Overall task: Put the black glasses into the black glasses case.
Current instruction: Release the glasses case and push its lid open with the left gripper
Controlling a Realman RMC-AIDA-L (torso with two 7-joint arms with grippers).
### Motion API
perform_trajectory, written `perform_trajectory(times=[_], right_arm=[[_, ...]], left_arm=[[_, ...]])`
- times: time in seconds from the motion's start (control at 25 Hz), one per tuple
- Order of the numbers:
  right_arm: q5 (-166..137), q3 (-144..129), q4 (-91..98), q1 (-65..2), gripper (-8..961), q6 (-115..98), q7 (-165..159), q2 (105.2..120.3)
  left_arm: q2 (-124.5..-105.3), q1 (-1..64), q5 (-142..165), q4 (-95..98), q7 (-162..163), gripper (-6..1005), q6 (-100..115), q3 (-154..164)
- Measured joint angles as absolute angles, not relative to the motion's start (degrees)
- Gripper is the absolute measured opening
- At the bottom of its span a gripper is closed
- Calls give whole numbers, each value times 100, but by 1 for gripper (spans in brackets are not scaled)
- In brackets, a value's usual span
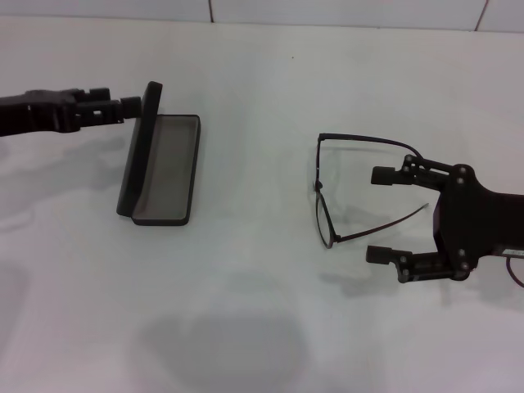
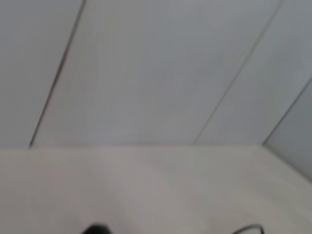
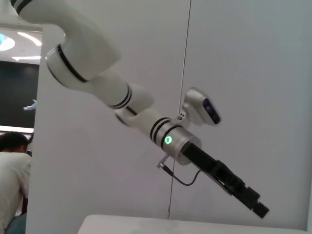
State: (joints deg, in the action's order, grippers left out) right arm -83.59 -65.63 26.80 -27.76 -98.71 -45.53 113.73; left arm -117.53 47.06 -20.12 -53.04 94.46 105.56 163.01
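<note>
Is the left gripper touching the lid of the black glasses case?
Not touching. In the head view the left gripper is above the raised lid of the black glasses case near its far end.

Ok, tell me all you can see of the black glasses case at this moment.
The black glasses case lies open on the white table, on the robot's left: an oblong hard shell with rounded corners and grey lining, lid tilted up. The left gripper is above the lid's far corner, not touching it. The black glasses lie apart.
</note>
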Motion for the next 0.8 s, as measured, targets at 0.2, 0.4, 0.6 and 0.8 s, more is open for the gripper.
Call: perform_trajectory(times=[0.2, 0.4, 0.6, 0.8], right_arm=[[-8359, -6596, 2680, -2773, 883, -9894, -4545, 11373], [-8360, -6601, 2681, -2758, 883, -9910, -4470, 11389], [-8365, -6600, 2681, -2688, 883, -9918, -4396, 11401], [-8368, -6600, 2681, -2680, 883, -9919, -4382, 11429]], left_arm=[[-11874, 5102, -1413, -5563, 9819, 821, 10360, 16303], [-11946, 5486, -695, -5544, 10074, 814, 9950, 16304], [-11955, 5668, -420, -5474, 10169, 807, 9568, 16304], [-11957, 5748, -140, -5314, 10194, 799, 9189, 16306]])
